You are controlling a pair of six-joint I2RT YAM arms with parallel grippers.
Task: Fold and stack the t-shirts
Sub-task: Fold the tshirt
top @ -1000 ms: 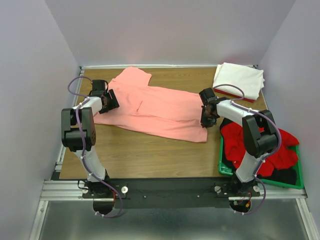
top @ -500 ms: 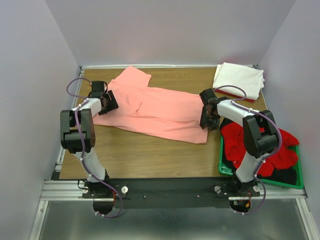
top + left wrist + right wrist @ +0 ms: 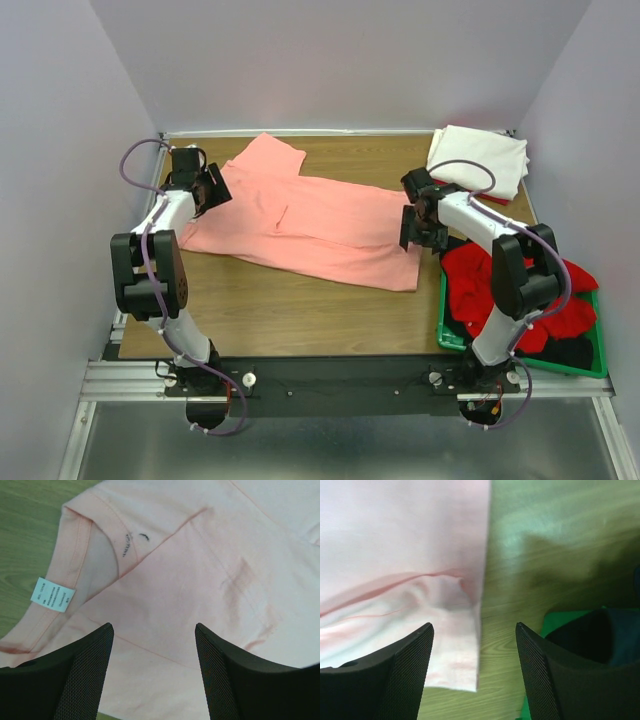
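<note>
A salmon-pink t-shirt (image 3: pixel 310 220) lies spread and partly folded across the wooden table. My left gripper (image 3: pixel 213 189) hovers open over its collar end, where a white label (image 3: pixel 52 594) shows; nothing sits between its fingers (image 3: pixel 154 626). At the shirt's right edge (image 3: pixel 395 545) my right gripper (image 3: pixel 414 228) stands open above the hem corner, which lies flat on the wood, with the shirt's edge and bare table under the gap (image 3: pixel 474 625). A folded white t-shirt (image 3: pixel 478 160) rests at the back right on a red one (image 3: pixel 452 189).
A green crate (image 3: pixel 447 336) at the right front holds bright red cloth (image 3: pixel 480 290) and dark cloth (image 3: pixel 570 352); its corner shows in the right wrist view (image 3: pixel 555 617). Grey walls close in the table on three sides.
My right gripper opened and let go of the pink shirt's right hem, which now lies flat. The left arm rose, its gripper staying open.
</note>
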